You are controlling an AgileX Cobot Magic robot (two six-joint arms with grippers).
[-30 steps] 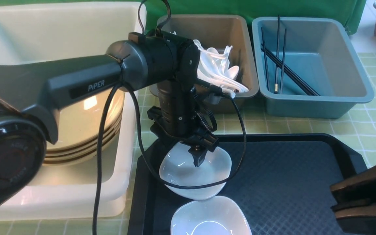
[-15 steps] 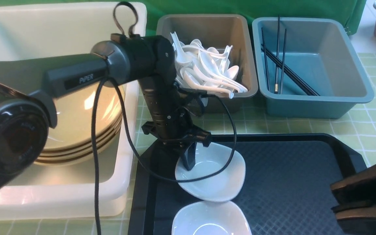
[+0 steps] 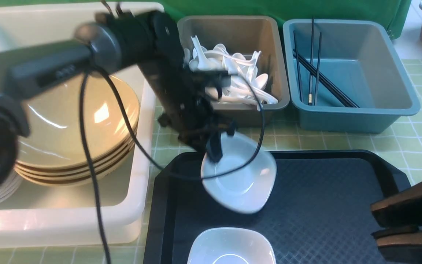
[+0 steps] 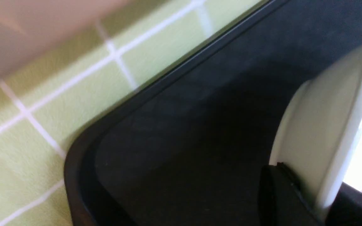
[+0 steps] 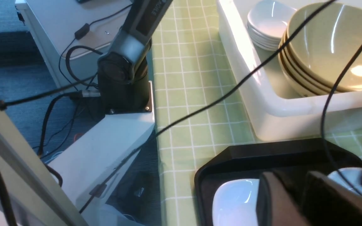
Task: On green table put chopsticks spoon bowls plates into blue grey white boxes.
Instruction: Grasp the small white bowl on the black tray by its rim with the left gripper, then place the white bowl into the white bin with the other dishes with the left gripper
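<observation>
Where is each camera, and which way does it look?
Front view: between the arms, facing forward over the black tray; left hand pinches a white bowl, right hand at the edge.
Left wrist view: on the left arm, looking past its finger at that bowl's rim and the tray.
Right wrist view: on the right arm, facing past its fingers to the left arm's base and yellow plates.
Front and left wrist share that bowl.

Pale green tablecloth [image 3: 416,132], white grid lines. Black tray [image 3: 324,205], diamond-embossed. Glossy white far bowl [image 3: 242,181] and near bowl [image 3: 229,245]. Mustard-tan plates [image 3: 68,124], darker rims. Creamy white box [image 3: 68,223]; taupe-tinged grey box [image 3: 233,33]; dull-teal blue box [image 3: 357,117]. White spoons [image 3: 233,73]. Black chopsticks [image 3: 311,62]. Green backdrop cloth [image 3: 343,9].
</observation>
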